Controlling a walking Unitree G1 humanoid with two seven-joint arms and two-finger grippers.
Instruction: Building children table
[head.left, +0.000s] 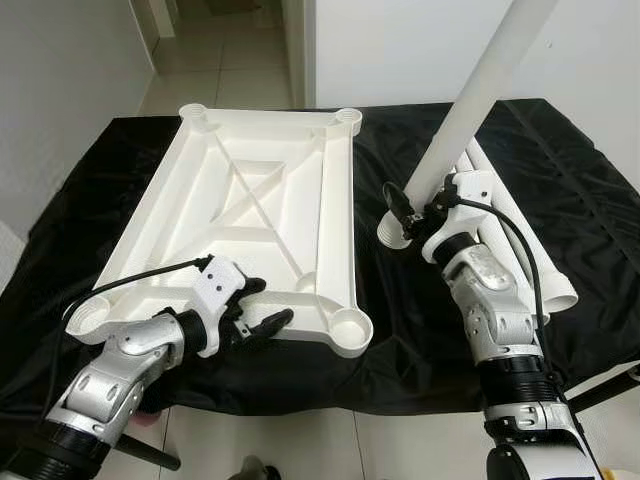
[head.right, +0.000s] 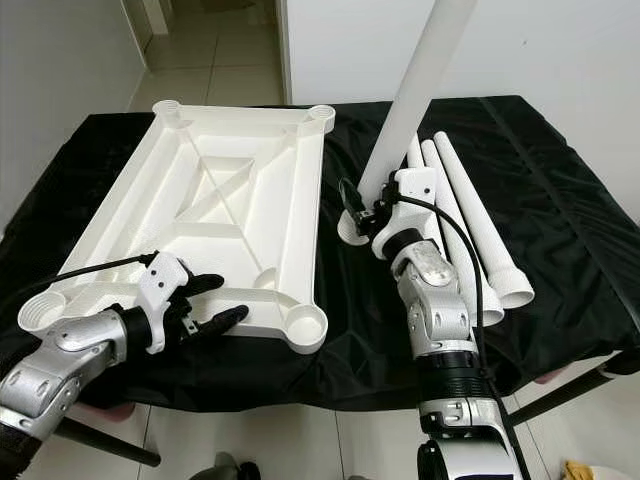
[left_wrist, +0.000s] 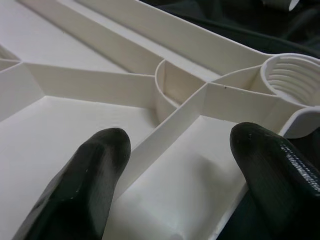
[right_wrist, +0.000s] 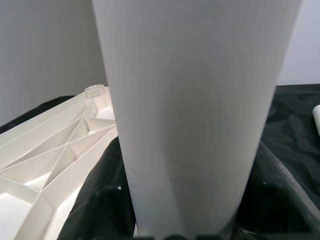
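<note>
Beside the tabletop (head.left: 250, 200), leg (head.left: 470, 110) in right pincer (head.left: 410, 215)

Looks like a home: pale tiled floor (head.left: 215, 55) running into a hallway, plain white walls (head.left: 400, 50), a bench (head.left: 90, 215) draped in black cloth.

I am looking down at a desk (head.left: 400, 370) that is wearing a black cloth (head.left: 80, 200), which is hanging in folds over its near edge. Pale floor tiles (head.left: 215, 70) are running away into a passage behind, and white walls (head.left: 420, 45) are closing in on both sides.
</note>
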